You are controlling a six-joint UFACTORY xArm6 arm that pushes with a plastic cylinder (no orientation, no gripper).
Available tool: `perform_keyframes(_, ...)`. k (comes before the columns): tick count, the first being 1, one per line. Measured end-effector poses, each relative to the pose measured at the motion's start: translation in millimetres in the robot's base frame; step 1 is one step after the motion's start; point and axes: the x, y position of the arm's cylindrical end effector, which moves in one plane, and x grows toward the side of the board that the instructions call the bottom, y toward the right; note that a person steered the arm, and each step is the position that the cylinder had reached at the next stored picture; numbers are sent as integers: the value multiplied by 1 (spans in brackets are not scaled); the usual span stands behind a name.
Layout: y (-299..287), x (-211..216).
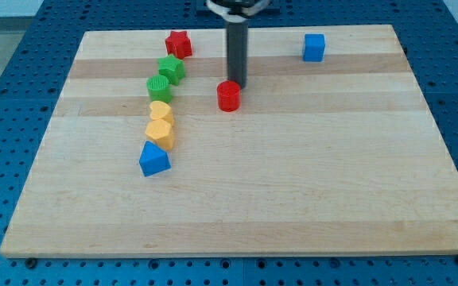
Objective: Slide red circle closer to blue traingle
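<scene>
The red circle stands near the middle of the far half of the bench. The blue triangle lies to its left and nearer, at the near end of a curved row of blocks. My tip rests just behind the red circle, on its far side and slightly right, touching it or very nearly so. The tool is a plain rod; it grasps nothing and can only push.

Procedure, as judged from this position:

1. Push toward the near left, along the line joining circle and triangle. The tip already sits roughly on the opposite side, so little repositioning appears necessary.
2. Keep the tip centred behind the circle. An off-centre contact will probably let the round block roll aside.
3. Watch the two yellow blocks just beyond the triangle; steer slightly near of them to avoid a collision.
4. Stop short of the triangle, so as not to displace it.
</scene>
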Motion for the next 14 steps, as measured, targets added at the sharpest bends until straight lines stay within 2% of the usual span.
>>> perform_keyframes(1,-22,-2)
perform_keyframes(2,-27,84)
perform_keyframes(4,-19,40)
perform_keyframes(5,24,17)
perform_keyframes(6,27,-4)
perform_keyframes(7,86,33)
perform_keyframes(8,53,138)
perform_keyframes(9,52,177)
perform_keyframes(10,81,190)
perform_keyframes(11,55,205)
perform_keyframes(12,42,204)
perform_keyframes(13,57,181)
perform_keyframes(14,4,187)
